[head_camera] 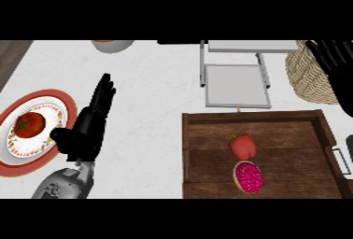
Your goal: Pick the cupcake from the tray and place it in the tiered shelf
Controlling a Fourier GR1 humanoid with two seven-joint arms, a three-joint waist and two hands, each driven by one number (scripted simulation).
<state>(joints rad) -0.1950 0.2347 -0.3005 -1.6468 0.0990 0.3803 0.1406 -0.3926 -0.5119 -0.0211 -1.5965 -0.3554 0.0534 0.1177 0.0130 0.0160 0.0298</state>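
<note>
White marbled counter (151, 102) was viewed steeply from above. Nearest, the cupcake (250, 177) (magenta-sprinkled top) was seen lying in the wooden tray (207, 182), toward its near edge and untouched by either hand. A red fruit (243, 145) was noted just beyond it, almost touching. The step was judged as pre-grasp: nothing lifted, no hand at the tray.

The left hand (88, 123) was seen at the left, well apart from the tray, with fingers straight, pointing away and holding nothing. It was resting beside a red-rimmed plate (43, 93) with a tomato (29, 125) on it.

The right hand (338, 79) was made out at the right edge, partly cut off, over a wicker basket (307, 77). Its fingers looked straight and nothing was held.

The next move was judged to fall to the right hand, as it was nearer the tray. It would have to be brought down over the cupcake and curled round it without the red fruit being knocked. The cupcake would then have to be carried past the tray's far wall.

Farther off, the grey tiered shelf (236, 86) was seen just beyond the tray, its lower tier reachable from above. A bowl (110, 45) was partly seen at the far edge.
</note>
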